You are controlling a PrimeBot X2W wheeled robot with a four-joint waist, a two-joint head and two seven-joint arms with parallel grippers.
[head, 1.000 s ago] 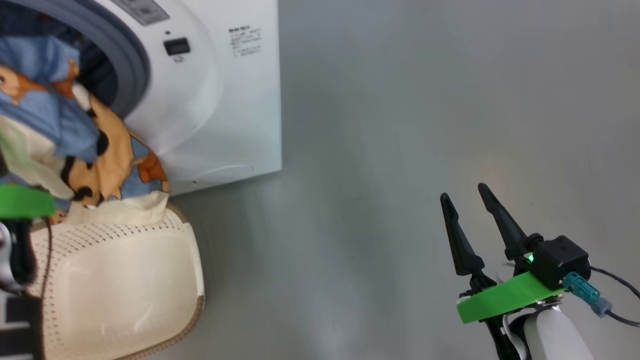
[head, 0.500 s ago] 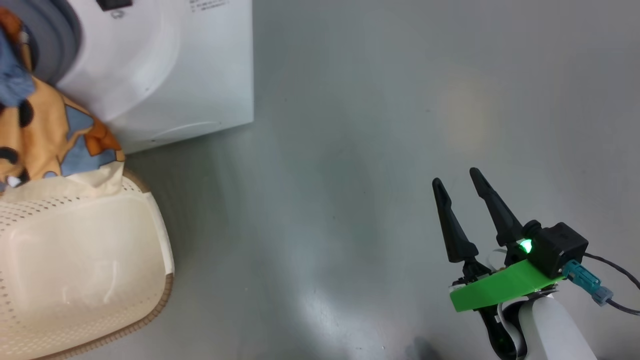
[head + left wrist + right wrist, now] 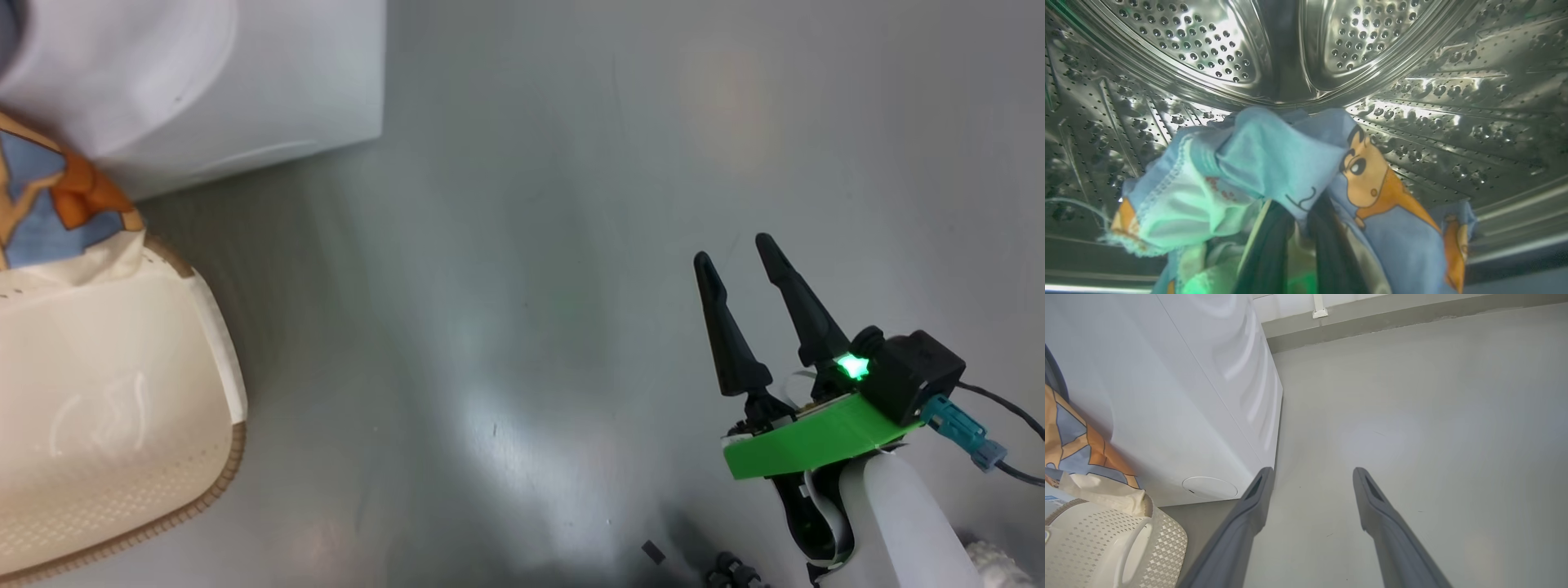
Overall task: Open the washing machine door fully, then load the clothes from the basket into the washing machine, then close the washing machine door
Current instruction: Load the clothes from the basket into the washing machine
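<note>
Inside the steel drum (image 3: 1412, 122) of the washing machine (image 3: 245, 73), my left gripper (image 3: 1296, 216) is shut on the clothes (image 3: 1274, 163), light blue fabric with a cartoon face, bunched over its dark fingers (image 3: 1265, 257). More of the clothes (image 3: 49, 204) trail down the machine's front to the cream basket (image 3: 122, 408), with cream cloth (image 3: 1102, 490) draped over its rim. My right gripper (image 3: 734, 251) hangs open and empty over the floor, right of the machine. The right wrist view shows this gripper (image 3: 1312, 473) beside the machine's corner (image 3: 1265, 449). The washing machine door is out of view.
Bare grey floor (image 3: 531, 245) stretches right of the machine to a wall skirting (image 3: 1392, 322). A round service flap (image 3: 1209, 487) sits low on the machine's front. Small dark parts (image 3: 727, 567) lie by my right arm's base.
The head camera has swung, so machine, clothes and basket have slid up and left in its picture, and the left arm's green bracket has left it. The right gripper stays open.
</note>
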